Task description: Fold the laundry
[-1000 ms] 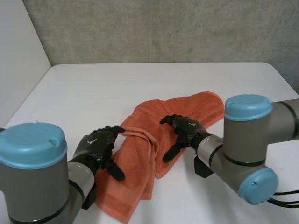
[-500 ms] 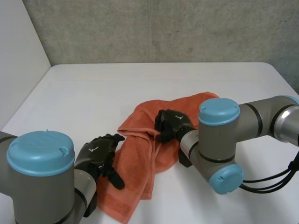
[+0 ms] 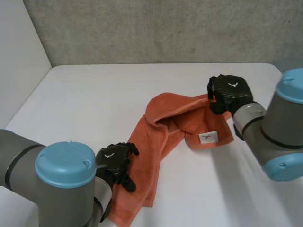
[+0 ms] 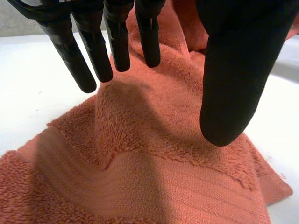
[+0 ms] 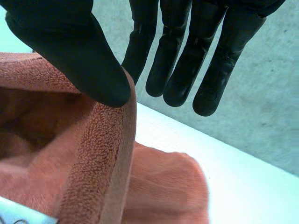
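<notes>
Towel (image 3: 161, 137) on table (image 3: 94, 90): right hand (image 3: 230, 92) pinches its raised far edge; left hand (image 3: 115, 158) rests slack-fingered over its near end.

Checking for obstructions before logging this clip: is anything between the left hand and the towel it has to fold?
Nothing visible. The left hand hangs right over the near end of the orange towel, fingers straight, with only bare cloth beneath them. The right hand pinches the towel's far edge.
</notes>
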`<state>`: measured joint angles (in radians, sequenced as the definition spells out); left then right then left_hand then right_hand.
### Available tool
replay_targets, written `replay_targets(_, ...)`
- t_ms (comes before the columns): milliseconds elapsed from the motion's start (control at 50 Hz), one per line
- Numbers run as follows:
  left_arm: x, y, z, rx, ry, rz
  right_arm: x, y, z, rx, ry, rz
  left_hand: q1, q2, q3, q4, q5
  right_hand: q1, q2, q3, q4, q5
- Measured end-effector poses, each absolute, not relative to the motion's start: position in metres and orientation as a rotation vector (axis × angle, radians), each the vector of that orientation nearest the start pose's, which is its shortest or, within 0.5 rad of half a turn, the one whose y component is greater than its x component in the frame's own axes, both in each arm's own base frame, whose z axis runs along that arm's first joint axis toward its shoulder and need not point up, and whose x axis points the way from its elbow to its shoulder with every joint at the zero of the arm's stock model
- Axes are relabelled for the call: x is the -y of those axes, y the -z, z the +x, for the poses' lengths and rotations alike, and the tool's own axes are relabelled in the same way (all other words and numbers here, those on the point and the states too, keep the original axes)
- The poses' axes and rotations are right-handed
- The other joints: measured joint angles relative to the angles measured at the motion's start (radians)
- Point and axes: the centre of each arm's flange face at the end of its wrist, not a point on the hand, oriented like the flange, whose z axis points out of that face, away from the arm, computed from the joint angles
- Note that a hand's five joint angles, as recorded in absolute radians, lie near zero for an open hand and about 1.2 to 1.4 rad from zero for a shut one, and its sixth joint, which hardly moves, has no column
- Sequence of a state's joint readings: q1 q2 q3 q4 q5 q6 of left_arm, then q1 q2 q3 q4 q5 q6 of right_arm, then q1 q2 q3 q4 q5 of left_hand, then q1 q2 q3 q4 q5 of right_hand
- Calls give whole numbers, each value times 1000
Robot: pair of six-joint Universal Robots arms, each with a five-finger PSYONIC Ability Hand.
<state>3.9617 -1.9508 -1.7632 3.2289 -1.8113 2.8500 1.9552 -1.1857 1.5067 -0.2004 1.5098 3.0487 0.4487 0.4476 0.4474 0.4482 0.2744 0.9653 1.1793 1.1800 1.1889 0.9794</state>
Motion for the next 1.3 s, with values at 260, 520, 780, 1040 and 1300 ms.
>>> replay_targets(260,151,-135,-296,-2963,1747,504,293,-205,237,-2190,1931,-741,93,95,94,94,93,0,0,0,0,0)
replay_targets(520,159,-125,-299,-2950,1770,489,298,-204,229,-2215,1959,-789,283,278,276,277,273,0,0,0,0,0)
replay_targets(780,160,-119,-299,-2951,1739,504,306,-209,222,-2232,2047,-943,617,621,607,619,613,0,0,0,2,0)
replay_targets(1040,171,-204,-292,-2765,2137,453,306,-279,212,-2126,2251,-924,698,759,752,765,725,17,3,0,5,0)
replay_targets(1300,200,-267,-255,-2601,2399,271,283,-303,213,-2198,2089,-1250,702,762,755,769,734,17,4,0,5,7)
